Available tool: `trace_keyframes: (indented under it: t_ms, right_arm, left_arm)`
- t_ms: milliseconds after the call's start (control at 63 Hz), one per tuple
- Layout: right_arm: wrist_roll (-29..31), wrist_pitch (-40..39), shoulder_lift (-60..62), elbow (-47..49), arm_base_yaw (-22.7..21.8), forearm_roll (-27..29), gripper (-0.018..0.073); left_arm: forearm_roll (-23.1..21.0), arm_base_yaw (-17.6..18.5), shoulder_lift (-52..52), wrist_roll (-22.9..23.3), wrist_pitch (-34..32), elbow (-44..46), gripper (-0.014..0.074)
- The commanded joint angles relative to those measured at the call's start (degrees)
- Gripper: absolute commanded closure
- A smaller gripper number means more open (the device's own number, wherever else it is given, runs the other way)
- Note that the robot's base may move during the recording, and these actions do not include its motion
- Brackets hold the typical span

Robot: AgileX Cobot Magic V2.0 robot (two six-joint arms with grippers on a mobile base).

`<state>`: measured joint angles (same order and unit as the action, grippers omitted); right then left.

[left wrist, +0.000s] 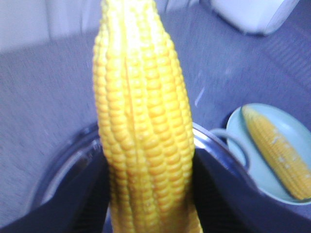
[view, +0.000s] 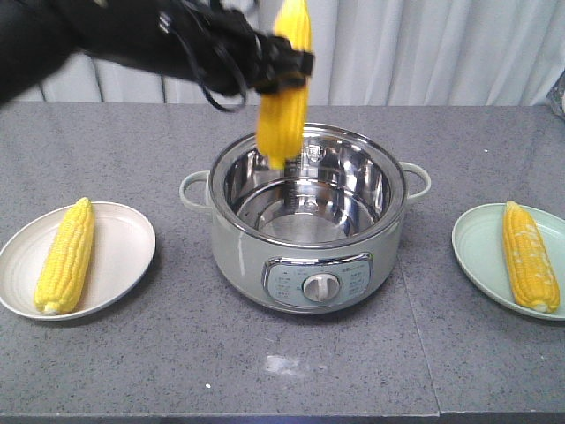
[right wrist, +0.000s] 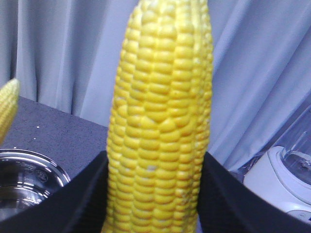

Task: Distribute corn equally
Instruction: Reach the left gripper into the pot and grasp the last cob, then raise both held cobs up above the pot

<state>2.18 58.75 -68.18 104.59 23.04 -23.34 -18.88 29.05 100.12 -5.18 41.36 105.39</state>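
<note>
Over pot [view: 247, 256], left gripper [view: 284, 69] clamps cob [view: 282, 124] mid-length, right gripper [right wrist: 153, 199] second cob [right wrist: 160, 107] nearby; judged stiff, hefty, slick: hold mid-body.

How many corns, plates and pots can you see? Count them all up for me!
Bright yellow corn cobs: 4 (first cob on the cream round plate, second cob on the pale green round plate, third cob in the left gripper, fourth cob in the right gripper)
Round plates: 2
Shiny steel electric pot: 1
Total: 7

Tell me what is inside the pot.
The pot shows only bare steel floor and walls. The cob in the left claw hides part of its back wall.
</note>
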Motion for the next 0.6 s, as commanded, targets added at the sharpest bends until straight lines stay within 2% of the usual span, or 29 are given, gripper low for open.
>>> trace_keyframes:
  t_ms: [0, 254, 476, 587]
  right_arm:
    - [0.1, -5.1, 0.8, 1.5, -0.2, 1.0, 0.0568]
    - [1.0, -3.6, 0.8, 1.5, -0.2, 8.6, 0.0568]
    - [2.3, -1.7, 1.0, -0.4, -0.2, 16.6, 0.0568]
    - [3.9, -1.6, 1.9, -5.5, -0.2, 16.2, 0.0568]
  left_arm:
    - [3.0, 0.2, -8.7, 0.5, -1.1, 1.8, 0.0604]
    - [12.9, 0.2, -21.6, 0.8, 11.0, 1.7, 0.0604]
    - [17.6, 0.2, -27.9, 3.7, 18.5, 1.7, 0.0604]
    - [19.6, 0.2, -28.6, 3.6, 20.1, 1.7, 0.0603]
